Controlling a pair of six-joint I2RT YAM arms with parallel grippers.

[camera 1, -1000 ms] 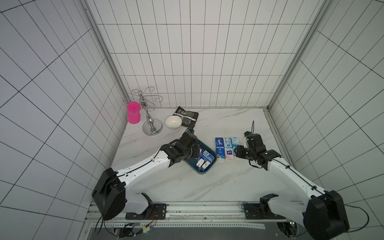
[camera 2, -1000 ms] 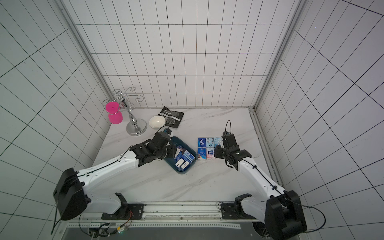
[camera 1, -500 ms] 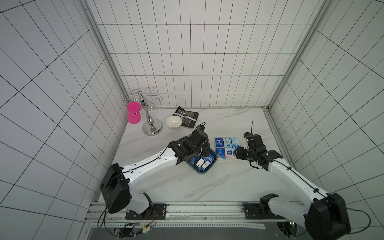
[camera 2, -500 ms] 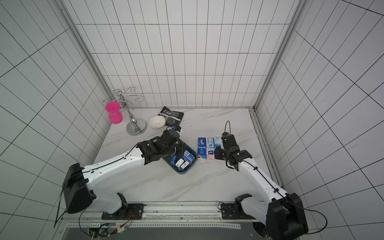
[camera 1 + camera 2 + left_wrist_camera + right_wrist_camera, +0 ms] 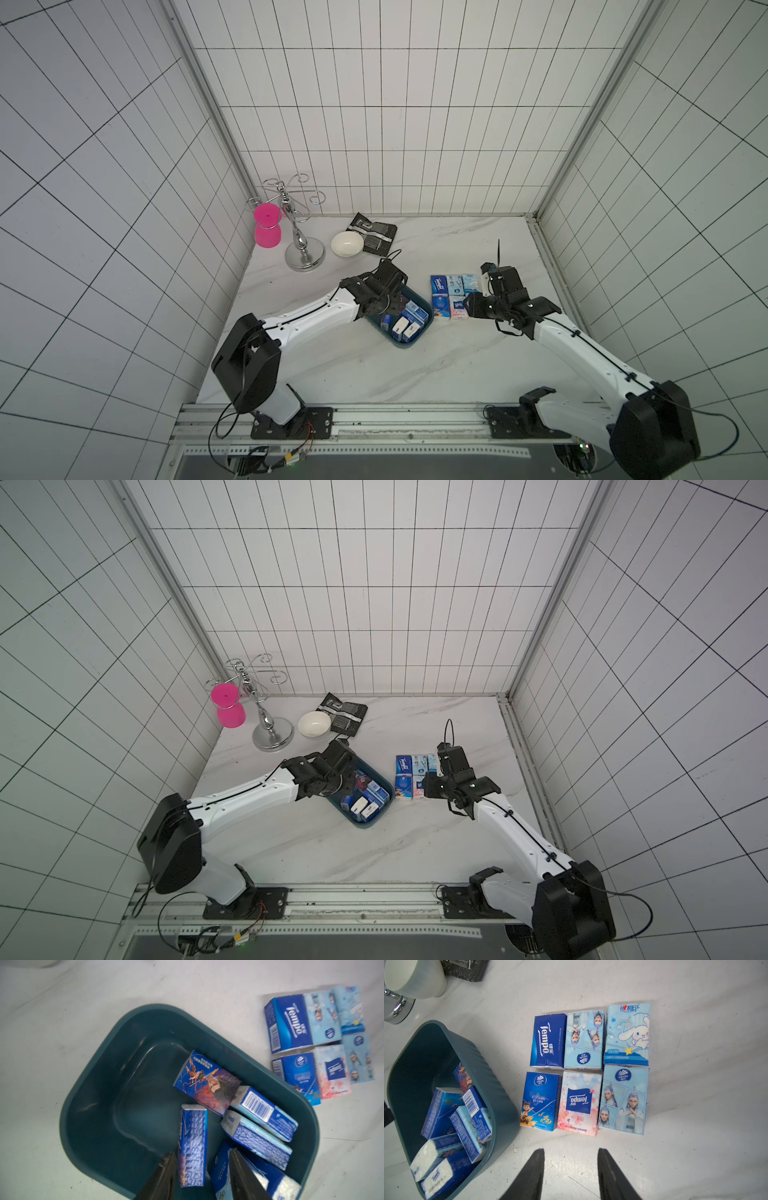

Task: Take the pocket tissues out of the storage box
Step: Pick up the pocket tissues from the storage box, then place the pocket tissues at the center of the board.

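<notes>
Under everything, a big white table (image 5: 332, 374). In the middle of it, the storage box (image 5: 93, 1095), dark blue-green with round corners. Far back by the wall, a shiny silver stand (image 5: 304, 257), then a black pouch (image 5: 376, 237), a white bowl (image 5: 348, 244) and a pink cup (image 5: 268, 236). Over the box, the left claw (image 5: 202, 1151), fingers apart, one on each side of a dark blue pack (image 5: 193, 1132) standing on its thin edge, not squeezing it. Over bare table, the right claw (image 5: 571, 1149), fingers apart too, holding nothing. Just beside the box, six pocket tissues (image 5: 578, 1103) lying flat in two rows of three, touching each other. Inside the box, a few more packs (image 5: 207, 1082), all jumbled up.
</notes>
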